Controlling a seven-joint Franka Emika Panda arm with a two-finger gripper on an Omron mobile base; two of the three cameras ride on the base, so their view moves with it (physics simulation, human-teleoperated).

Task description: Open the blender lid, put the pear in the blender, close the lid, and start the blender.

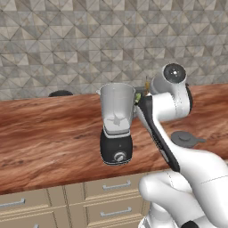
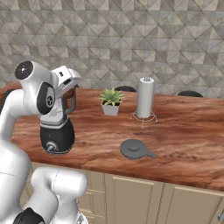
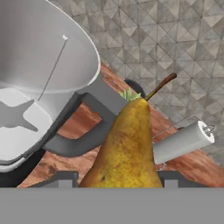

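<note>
- Hand (image 3: 118,181) clamped on pear (image 3: 127,144), long axis along the fingers, stem pointing away.
- Blender (image 1: 116,124) upright near the table's (image 1: 53,133) front edge, jar open.
- Blender lid (image 2: 134,149) flat on the table.

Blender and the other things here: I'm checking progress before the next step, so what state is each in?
blender: upright on the counter, jar open at the top, nothing but the blade inside.
blender lid: off, lying flat on the counter, apart from the blender.
pear: held between the fingertips beside the jar's handle, stem pointing away from the hand.
gripper: shut on the pear.
paper-towel roll: upright on its stand.
potted plant: upright.
</note>
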